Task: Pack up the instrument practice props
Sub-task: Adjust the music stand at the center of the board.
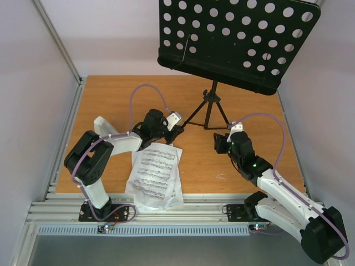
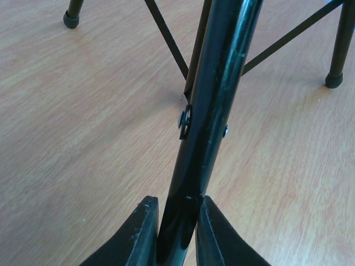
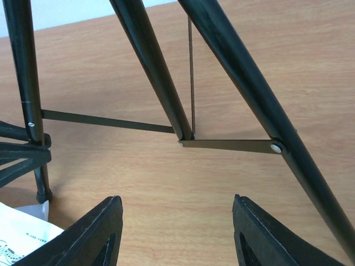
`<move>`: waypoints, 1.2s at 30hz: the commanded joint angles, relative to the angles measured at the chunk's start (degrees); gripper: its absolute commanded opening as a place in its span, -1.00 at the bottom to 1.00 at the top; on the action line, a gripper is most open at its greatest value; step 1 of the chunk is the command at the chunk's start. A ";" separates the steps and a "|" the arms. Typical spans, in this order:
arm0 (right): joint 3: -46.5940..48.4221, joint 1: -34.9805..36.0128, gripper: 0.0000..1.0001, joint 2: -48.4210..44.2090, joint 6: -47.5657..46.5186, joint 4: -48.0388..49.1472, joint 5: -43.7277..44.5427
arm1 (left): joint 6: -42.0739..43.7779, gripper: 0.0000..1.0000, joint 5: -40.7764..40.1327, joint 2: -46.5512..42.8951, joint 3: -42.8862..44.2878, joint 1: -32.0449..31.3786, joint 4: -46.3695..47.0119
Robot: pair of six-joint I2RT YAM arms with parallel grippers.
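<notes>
Music stand (image 1: 238,39) upright on wooden table (image 1: 111,100), tripod feet on the boards, perforated black desk tilted at top. At left of stand's base: left gripper (image 1: 178,127), jaws pinched close on one black tripod leg (image 2: 213,111), both inner faces touching the tube in left wrist view, rubber feet of two other legs on the wood beyond. At right of stand's base: right gripper (image 1: 220,139), jaws wide apart, holding nothing, bare wood between them in right wrist view, stand's legs and flat brace (image 3: 233,146) just ahead, untouched. Sheet music (image 1: 155,174) flat on table in front of stand, toward its left side, far corner near stand's left foot, near edge overhanging the front of the table.
</notes>
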 commanded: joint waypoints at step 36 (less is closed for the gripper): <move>-2.85 -0.25 0.15 -9.52 1.71 -5.77 1.76 | -4.94 -0.99 -12.42 9.84 13.06 -5.30 4.51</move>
